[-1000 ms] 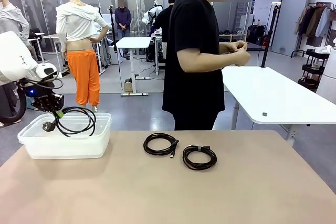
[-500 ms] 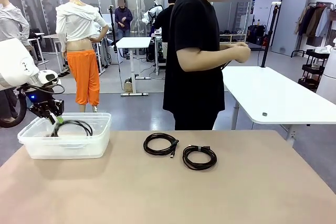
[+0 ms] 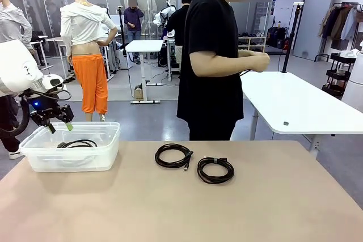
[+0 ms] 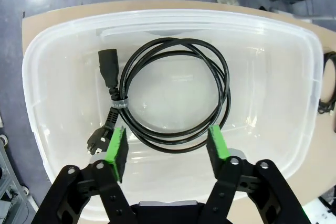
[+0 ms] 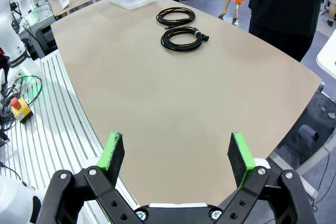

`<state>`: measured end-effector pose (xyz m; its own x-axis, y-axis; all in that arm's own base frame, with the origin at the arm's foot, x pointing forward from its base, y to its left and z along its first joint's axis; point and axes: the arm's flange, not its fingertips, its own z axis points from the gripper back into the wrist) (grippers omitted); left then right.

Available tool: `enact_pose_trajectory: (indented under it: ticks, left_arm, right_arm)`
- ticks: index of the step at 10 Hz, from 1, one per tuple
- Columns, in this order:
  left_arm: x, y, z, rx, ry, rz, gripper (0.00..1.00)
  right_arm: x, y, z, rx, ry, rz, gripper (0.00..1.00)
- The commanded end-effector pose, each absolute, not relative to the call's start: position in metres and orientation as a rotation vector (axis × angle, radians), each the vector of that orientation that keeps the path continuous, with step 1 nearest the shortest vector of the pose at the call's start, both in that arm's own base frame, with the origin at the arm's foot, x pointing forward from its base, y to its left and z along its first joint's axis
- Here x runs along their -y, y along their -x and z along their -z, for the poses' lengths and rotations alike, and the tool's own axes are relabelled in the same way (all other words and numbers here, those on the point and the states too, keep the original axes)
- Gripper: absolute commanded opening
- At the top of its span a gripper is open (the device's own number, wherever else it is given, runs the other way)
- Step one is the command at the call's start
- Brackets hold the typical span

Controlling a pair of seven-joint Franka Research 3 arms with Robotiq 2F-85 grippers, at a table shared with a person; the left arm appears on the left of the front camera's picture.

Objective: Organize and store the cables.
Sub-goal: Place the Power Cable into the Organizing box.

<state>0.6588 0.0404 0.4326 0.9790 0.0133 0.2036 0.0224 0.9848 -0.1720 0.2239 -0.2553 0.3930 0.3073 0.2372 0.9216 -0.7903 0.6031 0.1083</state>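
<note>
Where a second ago the left gripper held a coiled cable over the clear bin, that cable now lies flat on the bin floor, left of frame. One is stored. The left jaws are spread wide just above it, holding and touching nothing. First loose coil and second loose coil wait side by side at mid-frame on the table. Right gripper is wide open and empty.
</note>
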Motion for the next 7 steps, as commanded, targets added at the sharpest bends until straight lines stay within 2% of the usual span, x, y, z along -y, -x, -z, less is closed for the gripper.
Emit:
enact_pose_trajectory:
  ticks: [1,2,3,4,5,7]
  left_arm:
    - [-0.040,-0.644,-0.433,0.217,0.156,0.013,1.00]
    - [-0.039,-0.640,-0.434,0.228,0.154,0.018,0.93]
    - [-0.038,-0.634,-0.435,0.246,0.158,0.014,1.00]
    - [-0.036,-0.624,-0.434,0.274,0.123,0.072,1.00]
    - [-0.039,-0.648,-0.436,0.213,0.170,0.008,1.00]
    - [-0.039,-0.648,-0.436,0.213,0.170,0.008,1.00]
  right_arm:
    - [0.257,-0.224,-0.394,1.068,-0.623,-0.753,1.00]
    - [0.257,-0.224,-0.394,1.068,-0.623,-0.753,1.00]
    - [0.257,-0.224,-0.394,1.068,-0.623,-0.753,1.00]
    - [0.257,-0.224,-0.394,1.068,-0.623,-0.753,1.00]
    - [0.257,-0.224,-0.394,1.068,-0.623,-0.753,1.00]
    - [0.257,-0.224,-0.394,1.068,-0.623,-0.753,1.00]
